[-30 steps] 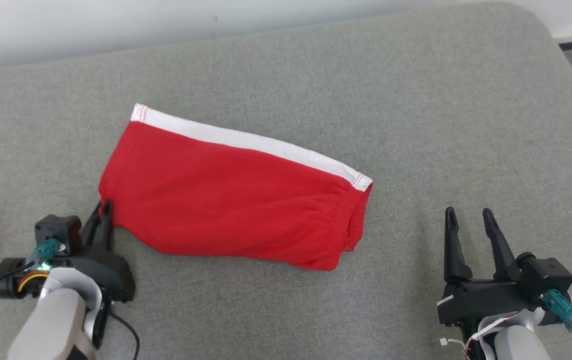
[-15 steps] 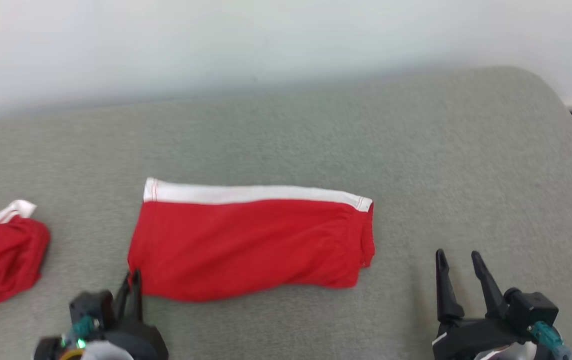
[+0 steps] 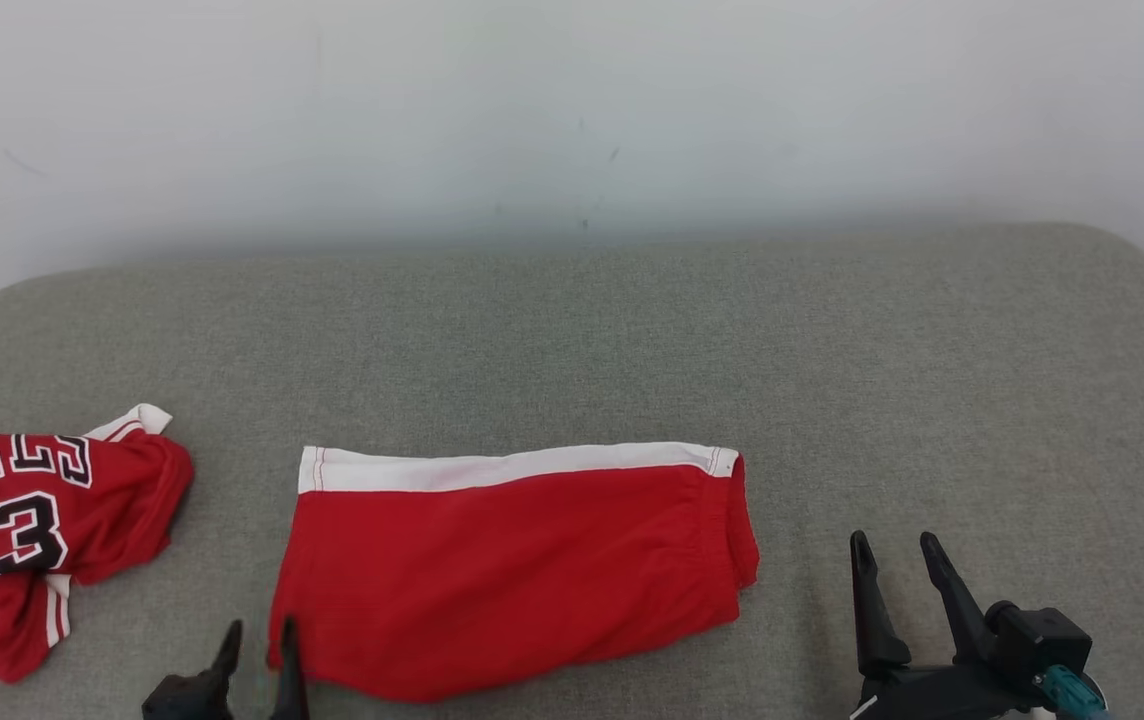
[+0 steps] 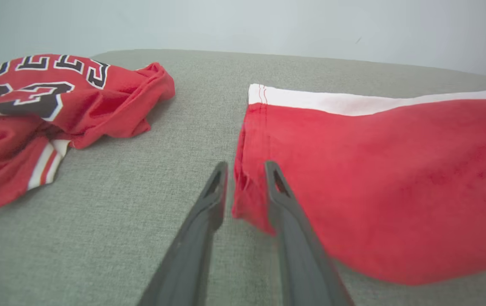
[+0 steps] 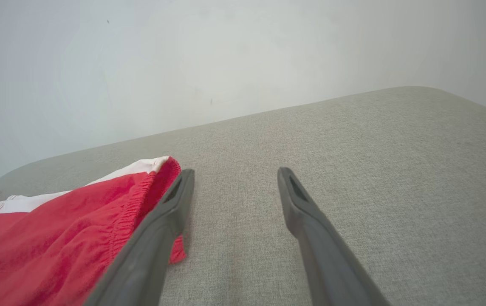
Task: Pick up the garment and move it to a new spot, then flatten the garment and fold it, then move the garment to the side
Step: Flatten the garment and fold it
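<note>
Standing a narrow gap apart, the 2 long dark fingers of the left end effector (image 4: 246,166) frame the near left corner of a folded darker red cloth garment (image 4: 374,178) with a white band along its far edge; the hem shows in the gap and is not clamped. The right end effector (image 3: 893,542) has its 2 fingers spread wide and empty, low over bare fabric just right of that garment's gathered elastic end. Both garments lie on a grey fabric-covered pad (image 3: 932,380) with rounded corners. The crumpled red sports jersey (image 3: 42,530) with red-and-white striped trim and a black 23 outlined in white lies at the pad's left end, near the darker garment but apart from it. A pale wall (image 3: 572,100) rises behind the pad.
</note>
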Controlling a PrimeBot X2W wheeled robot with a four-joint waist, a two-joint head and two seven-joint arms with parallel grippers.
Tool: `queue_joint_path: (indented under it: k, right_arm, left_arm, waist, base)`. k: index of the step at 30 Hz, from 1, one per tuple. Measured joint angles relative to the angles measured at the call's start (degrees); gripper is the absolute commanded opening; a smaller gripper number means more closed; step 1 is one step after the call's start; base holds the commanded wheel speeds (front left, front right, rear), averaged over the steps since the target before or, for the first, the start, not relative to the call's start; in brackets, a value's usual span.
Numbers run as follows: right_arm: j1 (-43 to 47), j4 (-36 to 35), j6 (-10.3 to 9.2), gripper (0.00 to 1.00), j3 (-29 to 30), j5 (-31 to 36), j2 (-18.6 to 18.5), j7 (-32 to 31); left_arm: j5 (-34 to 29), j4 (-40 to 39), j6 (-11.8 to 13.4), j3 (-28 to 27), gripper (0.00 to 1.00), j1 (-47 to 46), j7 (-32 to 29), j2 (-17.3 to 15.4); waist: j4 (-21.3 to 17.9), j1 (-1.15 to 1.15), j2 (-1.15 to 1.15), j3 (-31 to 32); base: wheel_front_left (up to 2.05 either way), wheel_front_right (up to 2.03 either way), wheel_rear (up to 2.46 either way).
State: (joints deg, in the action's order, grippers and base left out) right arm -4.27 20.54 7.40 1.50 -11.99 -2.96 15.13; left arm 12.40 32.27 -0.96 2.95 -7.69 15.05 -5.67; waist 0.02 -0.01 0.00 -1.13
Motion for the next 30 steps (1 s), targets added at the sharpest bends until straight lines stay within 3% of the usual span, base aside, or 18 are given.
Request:
queue_joint_path:
  k: [9, 16, 30]
  right_arm:
    - [-0.1, -0.2, 0.00, 1.00, -1.5, -0.2, 0.0, 0.0]
    - [-0.1, -0.2, 0.00, 1.00, -3.1, -0.8, 0.0, 0.0]
    - [-4.0, 1.9, 0.00, 1.00, -6.1, -1.3, 0.0, 0.0]
  left_arm:
    - [-6.7, -8.7, 0.1, -1.3, 1.00, 3.6, 0.0, 0.5]
    - [-8.5, -13.1, -0.1, -2.7, 1.00, 6.9, 0.0, 1.6]
    - [-8.6, -13.1, -1.6, -1.5, 1.00, 5.3, 0.0, 2.6]
  waist:
    - [0.2, 0.01, 0.00, 0.1]
    - [0.5, 0.01, 0.00, 0.0]
    - [3.2, 0.01, 0.01, -5.2]
  base:
    - [0.00, 0.00, 0.00]
    - [0.00, 0.00, 0.00]
    - [0.00, 0.00, 0.00]
